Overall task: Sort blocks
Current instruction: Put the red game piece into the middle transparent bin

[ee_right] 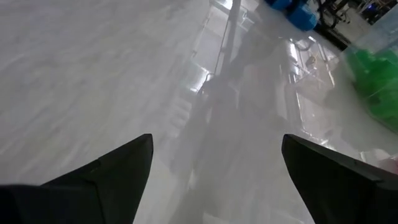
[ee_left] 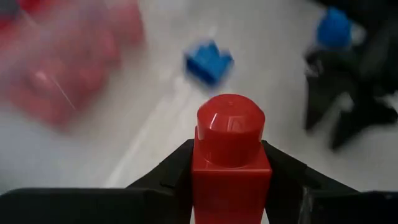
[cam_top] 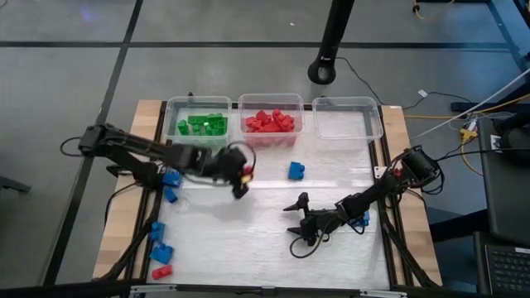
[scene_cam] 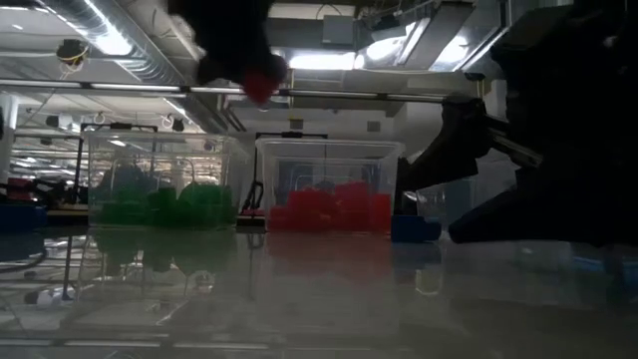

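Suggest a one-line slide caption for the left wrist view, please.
Left pincer grips a red block above the table, a loose blue block ahead.

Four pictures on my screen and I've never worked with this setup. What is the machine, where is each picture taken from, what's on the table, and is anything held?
It is a robot with two dark arms at a table. One picture looks straight down on everything. One sits at table height, looking across at the bins. The other two come from cameras on each arm's wrist.

Along the far edge stand three clear bins: one with green blocks, one with red blocks, and an empty bin. Loose blue blocks lie on the table, one near the middle, several by the left edge, where a red one also lies.

The left tool is shut on a red block, raised near the red bin. The right tool is open and holds nothing, low over the table.
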You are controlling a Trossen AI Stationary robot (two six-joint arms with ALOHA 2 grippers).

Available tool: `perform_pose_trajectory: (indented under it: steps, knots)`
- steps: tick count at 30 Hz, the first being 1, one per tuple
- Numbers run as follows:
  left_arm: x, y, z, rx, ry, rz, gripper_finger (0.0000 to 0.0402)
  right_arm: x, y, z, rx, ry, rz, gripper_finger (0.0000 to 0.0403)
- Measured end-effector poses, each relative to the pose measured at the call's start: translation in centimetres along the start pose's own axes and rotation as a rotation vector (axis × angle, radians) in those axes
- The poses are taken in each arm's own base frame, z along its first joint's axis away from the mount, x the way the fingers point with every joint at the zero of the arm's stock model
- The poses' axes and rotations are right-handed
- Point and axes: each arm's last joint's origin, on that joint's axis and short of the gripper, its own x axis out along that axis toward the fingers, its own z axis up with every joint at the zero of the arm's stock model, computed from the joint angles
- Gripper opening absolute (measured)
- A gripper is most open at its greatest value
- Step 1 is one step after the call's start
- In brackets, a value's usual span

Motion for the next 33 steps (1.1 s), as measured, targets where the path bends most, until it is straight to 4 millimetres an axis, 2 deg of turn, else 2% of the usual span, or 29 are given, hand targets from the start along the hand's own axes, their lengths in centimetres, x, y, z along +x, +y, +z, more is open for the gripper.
perform_pose_trajectory:
  steps: [4,9,15,19,24,33]
  knots:
    - [0.8,2.9,3.2,0.049,-0.143,0.042,0.0131,0.1,0.1,-0.3,-0.009,0.017,0.021,0.0356]
    - [1.5,7.1,6.1,0.089,-0.263,0.134,0.0131,0.1,0.1,-0.3,-0.040,0.027,-0.004,0.0356]
    - [2.7,12.0,7.7,0.115,-0.293,0.281,0.0131,0.1,0.0,-0.5,-0.103,0.042,-0.020,0.0356]
    - [3.7,14.3,8.2,0.053,-0.303,0.336,0.0131,0.1,0.0,-0.6,-0.117,0.067,-0.055,0.0356]
    - [4.0,15.5,8.7,0.028,-0.341,0.362,0.0146,0.1,-0.1,-0.6,-0.143,0.072,-0.068,0.0356]
    - [4.0,14.9,8.4,0.105,-0.291,0.347,0.0247,0.1,-0.1,-0.6,-0.156,0.075,-0.069,0.0356]
